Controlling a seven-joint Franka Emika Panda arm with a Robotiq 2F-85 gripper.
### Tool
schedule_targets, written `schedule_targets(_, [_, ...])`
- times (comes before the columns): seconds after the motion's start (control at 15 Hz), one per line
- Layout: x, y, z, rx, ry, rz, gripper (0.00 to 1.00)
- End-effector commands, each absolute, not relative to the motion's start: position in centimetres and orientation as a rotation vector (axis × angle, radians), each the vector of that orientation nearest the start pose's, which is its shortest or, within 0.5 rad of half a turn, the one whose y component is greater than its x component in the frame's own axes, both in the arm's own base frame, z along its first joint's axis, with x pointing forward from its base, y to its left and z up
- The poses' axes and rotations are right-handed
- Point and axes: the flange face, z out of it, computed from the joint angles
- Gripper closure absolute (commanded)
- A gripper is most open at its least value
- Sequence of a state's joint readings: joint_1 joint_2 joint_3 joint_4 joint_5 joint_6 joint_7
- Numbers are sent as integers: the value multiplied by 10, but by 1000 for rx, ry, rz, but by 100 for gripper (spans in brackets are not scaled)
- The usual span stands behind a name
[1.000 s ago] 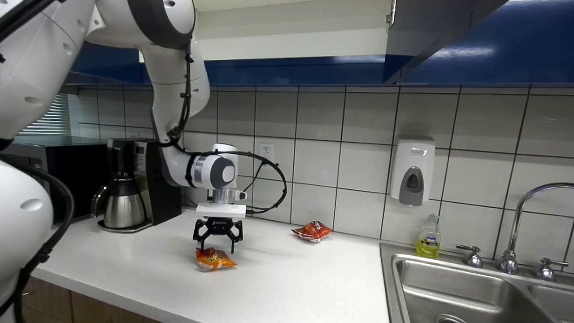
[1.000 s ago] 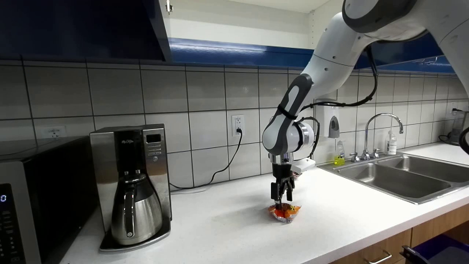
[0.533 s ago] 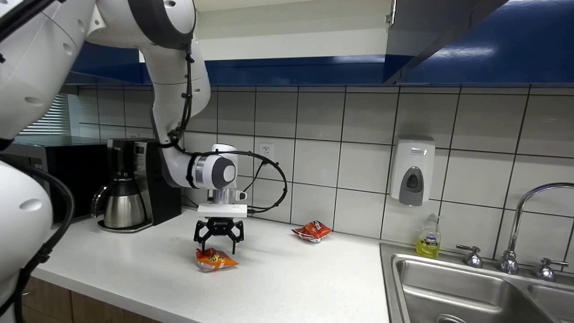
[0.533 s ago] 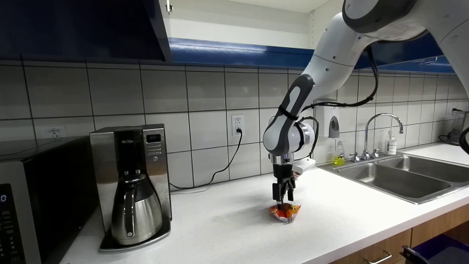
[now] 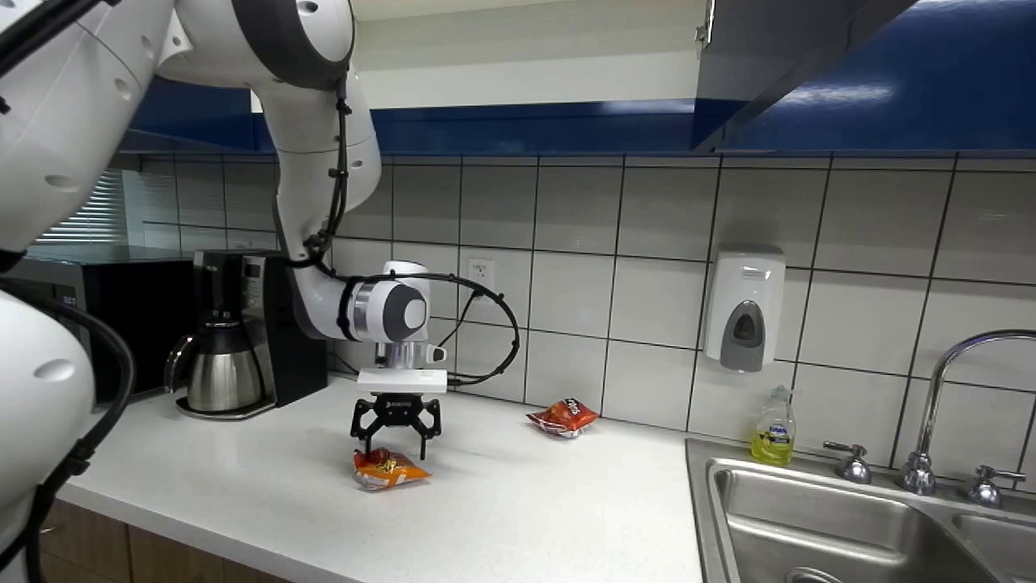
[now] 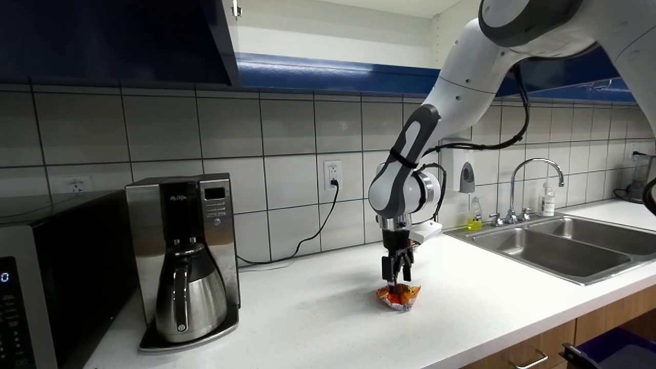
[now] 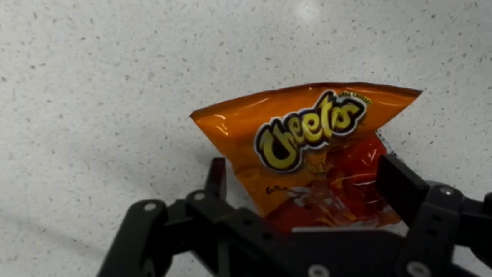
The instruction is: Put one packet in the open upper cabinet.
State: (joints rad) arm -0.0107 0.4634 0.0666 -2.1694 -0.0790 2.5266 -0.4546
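One packet (image 7: 307, 152) lies partly between the spread sides of my hand (image 5: 395, 455); gripping seems the step: I should close, then lift to the cabinet (image 6: 333, 43) above.

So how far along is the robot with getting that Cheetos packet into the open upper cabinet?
Already done: the upper cabinet stands open, its white interior showing.
Under way: the grasp, it seems, as the hand is open, with part of the Cheetos packet showing between its fingers.
Left: closing on the packet, lifting it off the counter and placing it in the cabinet.
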Motion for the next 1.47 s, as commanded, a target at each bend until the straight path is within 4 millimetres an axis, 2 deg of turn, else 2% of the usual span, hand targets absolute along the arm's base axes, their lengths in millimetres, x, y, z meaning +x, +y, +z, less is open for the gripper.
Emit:
schedule_targets(0.0, [552,32,170,-2989,-923,187,28])
schedule_targets(0.27, [552,33,168,-2987,-923,193,60])
schedule_targets(0.6, [553,34,167,-2985,-922,197,96])
schedule_targets(0.73, [555,35,169,-2987,-922,196,100])
schedule_targets(1.07, [558,37,172,-2991,-909,196,100])
schedule_targets(1.4, [553,37,190,-3035,-763,173,100])
